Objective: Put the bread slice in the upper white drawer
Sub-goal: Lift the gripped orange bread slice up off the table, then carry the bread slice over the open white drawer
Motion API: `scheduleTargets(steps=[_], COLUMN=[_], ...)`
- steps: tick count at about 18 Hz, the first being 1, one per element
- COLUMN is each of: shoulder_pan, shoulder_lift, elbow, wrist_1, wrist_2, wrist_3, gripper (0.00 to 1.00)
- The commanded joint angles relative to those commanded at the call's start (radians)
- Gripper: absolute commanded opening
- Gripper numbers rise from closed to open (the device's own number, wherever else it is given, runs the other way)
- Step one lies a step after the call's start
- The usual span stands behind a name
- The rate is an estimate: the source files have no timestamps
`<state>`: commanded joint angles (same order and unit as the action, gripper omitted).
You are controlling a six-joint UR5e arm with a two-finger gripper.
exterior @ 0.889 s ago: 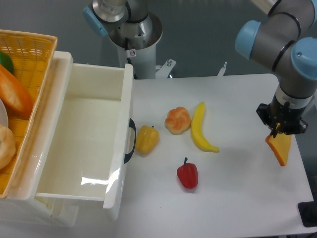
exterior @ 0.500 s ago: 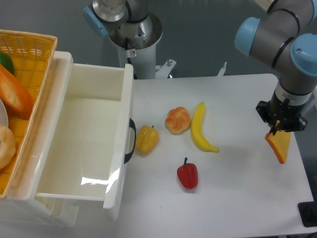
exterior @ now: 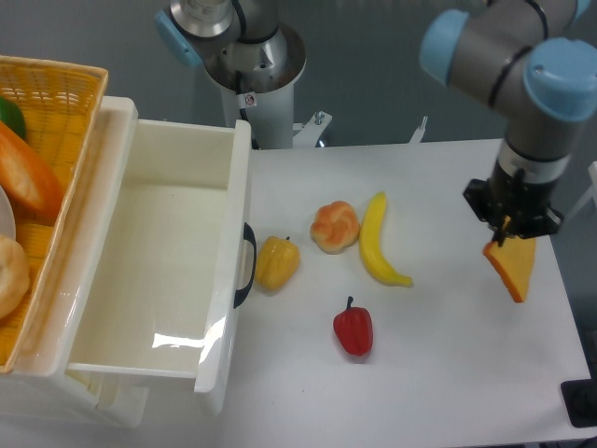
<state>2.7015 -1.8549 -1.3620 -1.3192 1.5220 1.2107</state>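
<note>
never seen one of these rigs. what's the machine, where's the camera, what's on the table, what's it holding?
It is one jointed robot arm with grey tubes and blue caps; its base stands at the top, behind the table. A single fixed camera looks down on the table from above and in front.

At the arm's tip is a two-finger pincer, shut on a bread slice, a flat orange toy wedge hanging over the right side of the table.

On the table lie a banana, a round bun, a yellow pepper and a red pepper.

On the left, a white drawer is pulled open; nothing shows inside it. The bread is meant to go there. A woven yellow basket with more toy food sits at the far left.
</note>
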Motion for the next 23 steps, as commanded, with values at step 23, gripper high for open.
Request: scheduleTargets(steps=[23], shoulder_pan=[-0.422], shoulder_lift=[0.272], elbow=[-0.003], wrist_1=[0.017], wrist_2=[-0.166], wrist_3=[-0.727], gripper=[0.0])
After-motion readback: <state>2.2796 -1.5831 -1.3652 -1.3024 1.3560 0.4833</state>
